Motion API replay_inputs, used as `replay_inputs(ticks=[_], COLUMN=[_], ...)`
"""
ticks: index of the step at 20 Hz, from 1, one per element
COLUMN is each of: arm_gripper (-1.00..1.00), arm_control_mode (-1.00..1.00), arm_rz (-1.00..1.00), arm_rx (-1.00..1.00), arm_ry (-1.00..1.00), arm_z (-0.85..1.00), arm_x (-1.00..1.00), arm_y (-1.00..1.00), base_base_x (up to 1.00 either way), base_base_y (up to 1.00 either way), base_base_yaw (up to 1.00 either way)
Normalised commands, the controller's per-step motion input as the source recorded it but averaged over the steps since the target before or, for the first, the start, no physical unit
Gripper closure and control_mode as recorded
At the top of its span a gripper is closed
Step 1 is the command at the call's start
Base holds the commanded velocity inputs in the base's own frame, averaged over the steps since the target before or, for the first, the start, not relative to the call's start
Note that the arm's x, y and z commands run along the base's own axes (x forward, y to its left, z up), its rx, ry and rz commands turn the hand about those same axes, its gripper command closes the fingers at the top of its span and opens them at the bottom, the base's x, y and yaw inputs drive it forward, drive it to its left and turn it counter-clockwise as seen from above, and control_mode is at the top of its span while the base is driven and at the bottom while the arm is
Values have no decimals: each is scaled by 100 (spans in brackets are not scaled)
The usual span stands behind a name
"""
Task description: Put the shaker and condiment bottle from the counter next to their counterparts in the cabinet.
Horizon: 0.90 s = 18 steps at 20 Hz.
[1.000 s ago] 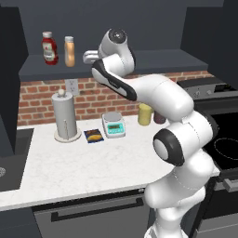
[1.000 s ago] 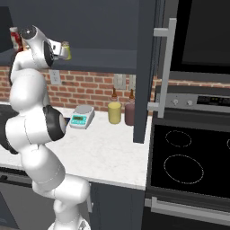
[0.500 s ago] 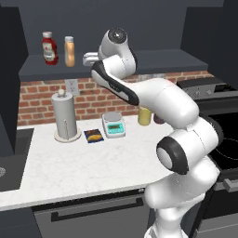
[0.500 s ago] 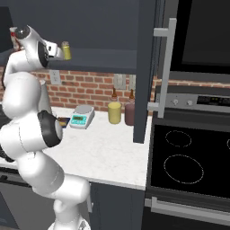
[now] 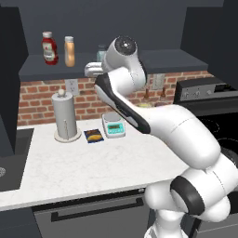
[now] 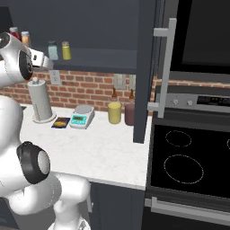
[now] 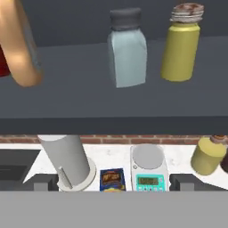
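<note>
On the cabinet (image 7: 89, 98) shelf, the pale blue-grey shaker (image 7: 128, 51) stands upright beside the yellow-green shaker (image 7: 182, 44). Further left the orange condiment bottle (image 7: 20, 44) stands next to the red ketchup bottle (image 5: 49, 48). My gripper (image 7: 113, 183) is open and empty, hanging just in front of and a little below the shelf edge, apart from the shakers. In the left base view the orange condiment bottle (image 5: 69, 51) is plain on the shelf, while the arm hides most of the shaker (image 5: 101, 50). The right base view has both shakers (image 6: 52, 50) side by side.
On the counter (image 5: 93, 162) below stand a paper towel roll (image 5: 65, 116), a dark packet (image 5: 93, 135), a small scale (image 5: 114, 124) and a yellow jar (image 6: 114, 112) with a dark bottle beside it. An open cabinet door (image 6: 146, 67) and the stove (image 6: 188, 157) lie to the right.
My gripper has drawn back and slightly down from the shakers on the shelf, with its jaws staying open. The shaker stays standing on the shelf.
</note>
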Motion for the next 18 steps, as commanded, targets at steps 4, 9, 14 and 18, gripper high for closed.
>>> replay_inputs(ticks=[4,9,14,18], arm_gripper=[-100,-100,-100,-100], arm_control_mode=[-100,-100,-100,-100], arm_rz=[0,0,0,0], arm_rx=[0,0,0,0], arm_ry=[-12,-19,-23,-18], arm_z=[-61,-97,-100,-99], arm_x=[-95,-66,-52,-47], arm_y=[0,0,-1,0], base_base_x=[0,0,0,0], base_base_y=[0,0,0,0], base_base_yaw=[0,0,0,0])
